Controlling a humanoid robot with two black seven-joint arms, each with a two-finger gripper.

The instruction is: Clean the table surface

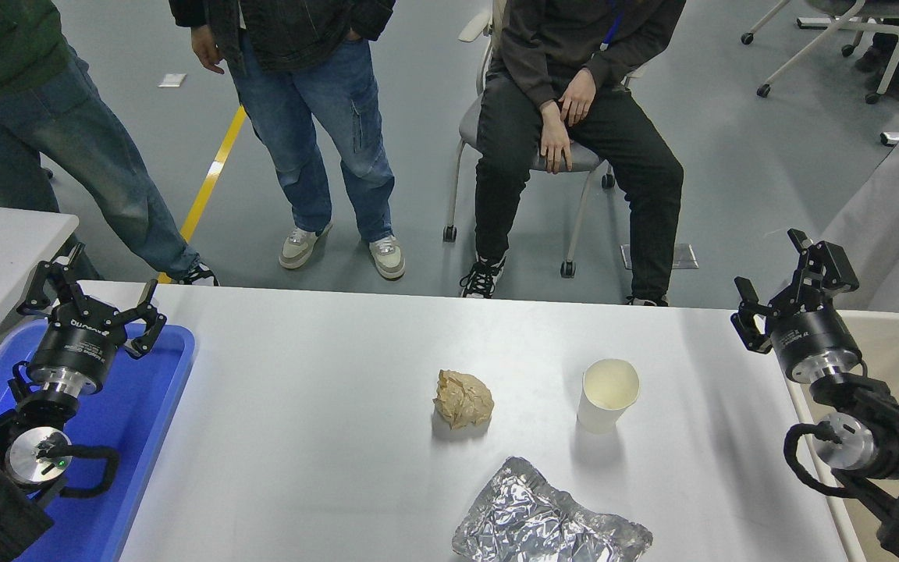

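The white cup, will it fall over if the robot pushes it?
Probably, yes. The white paper cup stands upright, taller than it is wide, and looks empty, so it is likely light and a push near its rim could tip it. Its walls look thin, so a hard squeeze may crush it.

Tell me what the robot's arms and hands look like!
Both arms are black with shiny silver metal rings at the wrists. The left hand has black claw-like fingers and small white lettering on its round black body. A black cable loops beside its silver joint, where a tiny green light glows. The right hand matches it, with a black cable curling near its silver joint.
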